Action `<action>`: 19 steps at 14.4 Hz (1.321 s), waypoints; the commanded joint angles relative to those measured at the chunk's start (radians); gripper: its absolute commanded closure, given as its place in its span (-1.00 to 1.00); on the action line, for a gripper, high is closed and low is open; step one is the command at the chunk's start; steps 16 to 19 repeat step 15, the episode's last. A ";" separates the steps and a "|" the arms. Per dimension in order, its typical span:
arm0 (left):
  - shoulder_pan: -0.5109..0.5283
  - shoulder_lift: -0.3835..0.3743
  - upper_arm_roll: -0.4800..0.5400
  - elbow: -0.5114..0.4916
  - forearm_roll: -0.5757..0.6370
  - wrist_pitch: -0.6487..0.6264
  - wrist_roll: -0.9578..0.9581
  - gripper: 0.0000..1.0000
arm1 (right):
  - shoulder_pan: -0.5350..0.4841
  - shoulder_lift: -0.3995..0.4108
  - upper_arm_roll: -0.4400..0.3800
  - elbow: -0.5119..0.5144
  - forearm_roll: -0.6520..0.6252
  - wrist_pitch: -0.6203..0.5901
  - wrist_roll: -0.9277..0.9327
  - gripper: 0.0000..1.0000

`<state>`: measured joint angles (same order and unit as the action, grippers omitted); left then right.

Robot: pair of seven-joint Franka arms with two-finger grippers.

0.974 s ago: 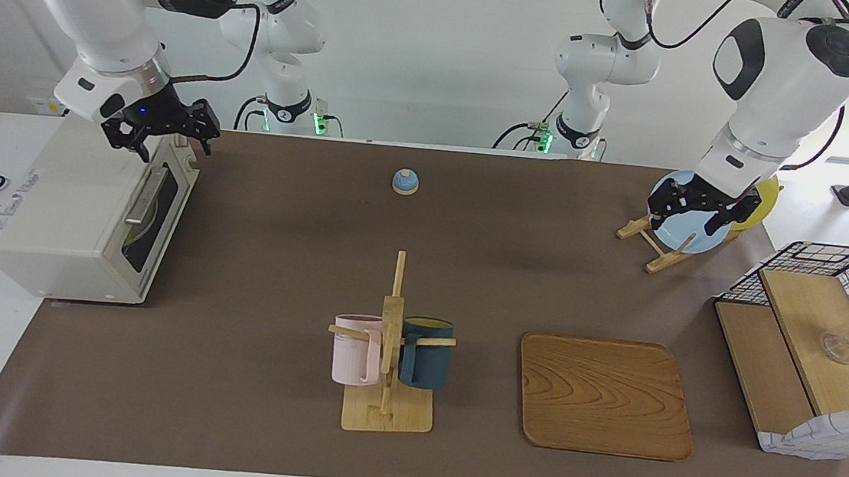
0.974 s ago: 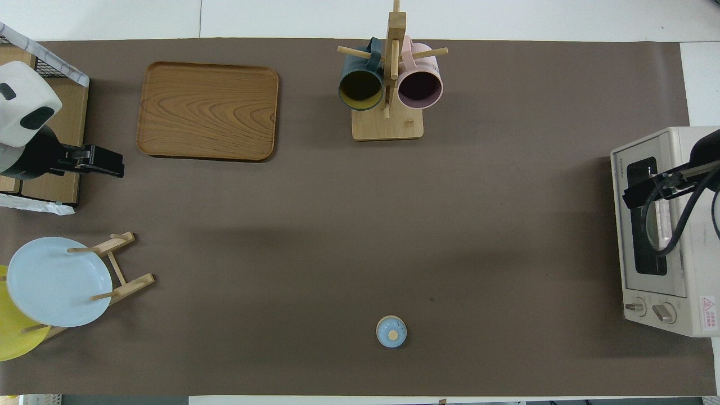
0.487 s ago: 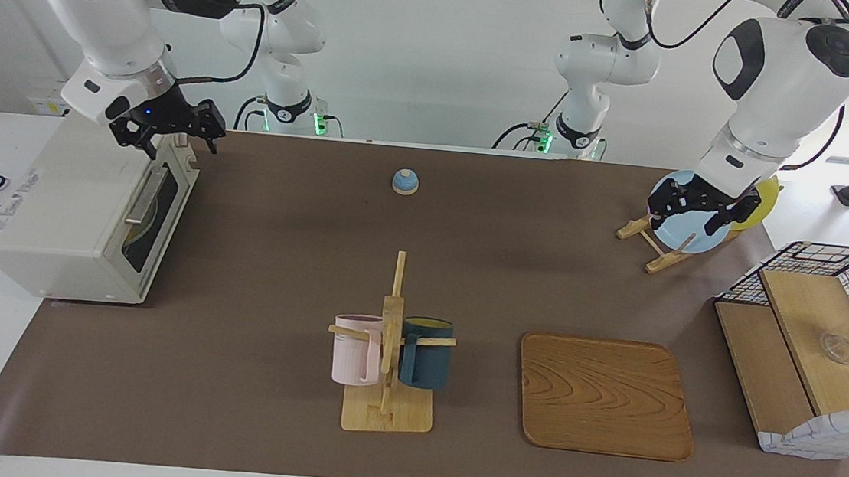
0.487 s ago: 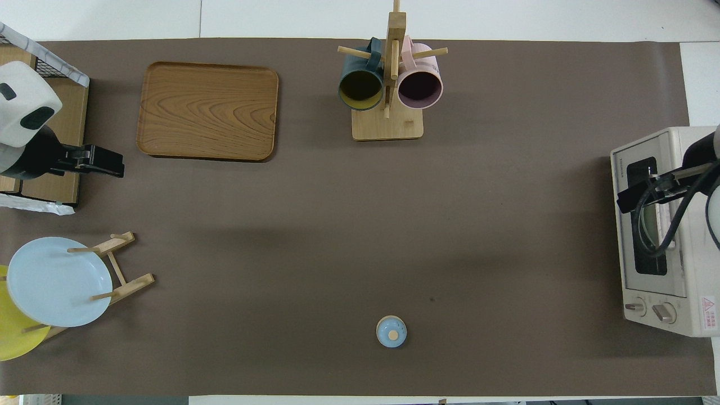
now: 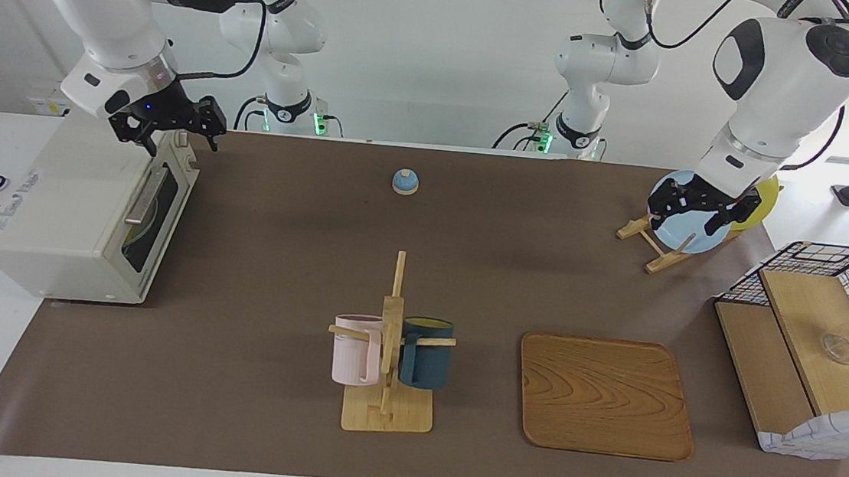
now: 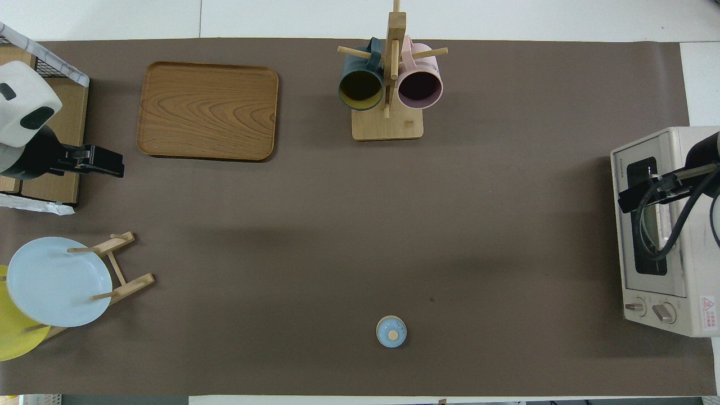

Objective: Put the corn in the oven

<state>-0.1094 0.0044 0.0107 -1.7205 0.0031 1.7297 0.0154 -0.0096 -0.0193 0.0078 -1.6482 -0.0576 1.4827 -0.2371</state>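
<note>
The off-white oven (image 5: pixel 58 206) stands at the right arm's end of the table, its dark glass door shut, handle (image 5: pixel 144 195) toward the table's middle. The corn does not show in the open. Through the door glass I see a dim yellowish shape (image 5: pixel 134 232); what it is I cannot tell. My right gripper (image 5: pixel 171 136) hangs open and empty over the oven's (image 6: pixel 683 292) top front edge, also in the overhead view (image 6: pixel 629 197). My left gripper (image 5: pixel 692 212) waits open and empty beside the wire-and-wood shelf, also seen from overhead (image 6: pixel 109 163).
A blue plate (image 5: pixel 682 234) and a yellow plate (image 5: pixel 762 199) lean in a wooden rack. A wire-and-wood shelf (image 5: pixel 808 333), a wooden tray (image 5: pixel 603 396), a mug stand with pink and dark blue mugs (image 5: pixel 390 351) and a small blue knobbed lid (image 5: pixel 405 181) stand on the brown mat.
My right gripper has shifted slightly over the oven's top toward the robots. The left arm has not moved.
</note>
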 commanded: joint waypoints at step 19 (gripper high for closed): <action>0.010 -0.018 -0.003 -0.013 -0.012 0.002 0.012 -1.00 | -0.010 -0.001 -0.005 0.013 0.027 -0.007 0.016 -1.00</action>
